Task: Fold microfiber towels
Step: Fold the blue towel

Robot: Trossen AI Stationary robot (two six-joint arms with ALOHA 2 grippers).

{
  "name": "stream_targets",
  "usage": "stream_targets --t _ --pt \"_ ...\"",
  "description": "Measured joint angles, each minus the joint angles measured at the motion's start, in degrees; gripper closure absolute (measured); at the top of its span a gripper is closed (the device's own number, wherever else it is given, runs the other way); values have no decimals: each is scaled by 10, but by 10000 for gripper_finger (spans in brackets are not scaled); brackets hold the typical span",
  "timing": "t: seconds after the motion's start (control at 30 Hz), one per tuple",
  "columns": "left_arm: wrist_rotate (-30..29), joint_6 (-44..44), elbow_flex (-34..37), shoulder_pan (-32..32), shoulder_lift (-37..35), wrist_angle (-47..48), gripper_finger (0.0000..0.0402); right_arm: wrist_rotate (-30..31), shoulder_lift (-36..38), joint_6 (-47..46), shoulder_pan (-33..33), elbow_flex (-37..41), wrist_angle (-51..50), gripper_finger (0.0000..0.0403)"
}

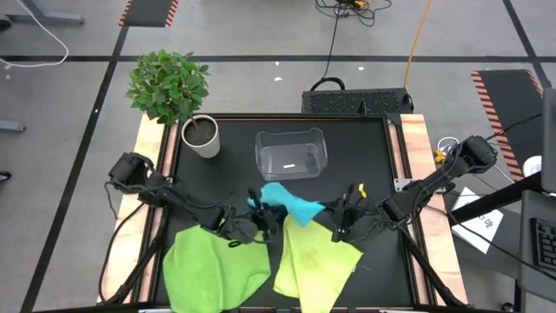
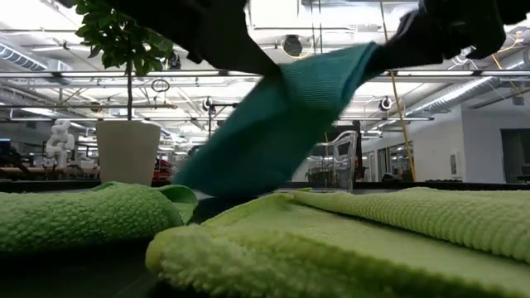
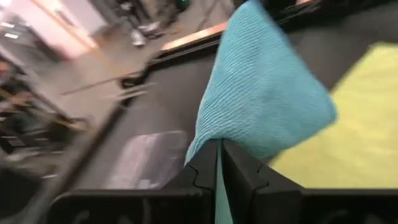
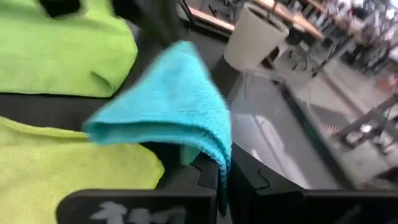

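The turquoise towel (image 1: 291, 206) hangs between my two grippers over the table's middle, above the far edges of the other two towels. My left gripper (image 3: 219, 152) is shut on its left end, and my right gripper (image 4: 224, 167) is shut on its right end. In the low view the turquoise towel (image 2: 281, 116) slopes from upper right down to lower left. The bright green towel (image 1: 217, 265) lies flat near the left front. The pale yellow-green towel (image 1: 317, 261) lies flat near the right front. My left gripper pinches the turquoise towel's edge (image 3: 214, 134) between its two fingers, coming from the table's left, nearly level. The cloth spreads out beyond the fingertips, clear of the table there. My right gripper pinches a folded part of the turquoise towel (image 4: 217, 149) between its two fingers, coming from the table's right, nearly level. Several layers show at the fold, which bulges slack beyond the fingertips.
A clear plastic bin (image 1: 291, 155) stands behind the towels at the table's middle. A potted plant in a white pot (image 1: 201, 136) stands at the far left corner. Wooden rails (image 1: 415, 148) border the black tabletop on both sides.
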State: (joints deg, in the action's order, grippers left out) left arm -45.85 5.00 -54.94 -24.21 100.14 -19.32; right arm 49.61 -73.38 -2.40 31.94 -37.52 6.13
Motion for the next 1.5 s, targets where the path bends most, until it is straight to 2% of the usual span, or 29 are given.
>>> stream_targets --t 0.13,0.4,0.67,0.87,1.0,1.13,1.5 --pt "60 -55 19 -5 0 -1 381 -19 0 -79 10 25 -2 399" --pt "170 -82 22 -22 0 -11 378 -34 0 -235 47 64 0 399" --pt "174 -122 21 9 6 41 378 -35 0 -335 69 91 -2 399" --pt "183 -157 21 64 50 58 378 -36 0 -345 76 92 1 399" --pt "208 -178 21 94 77 54 378 -41 0 -338 77 92 6 399" --pt "219 -174 21 101 86 52 378 -65 0 -332 77 92 11 399" --pt "224 -168 21 103 86 54 378 -66 0 -313 78 92 29 399"
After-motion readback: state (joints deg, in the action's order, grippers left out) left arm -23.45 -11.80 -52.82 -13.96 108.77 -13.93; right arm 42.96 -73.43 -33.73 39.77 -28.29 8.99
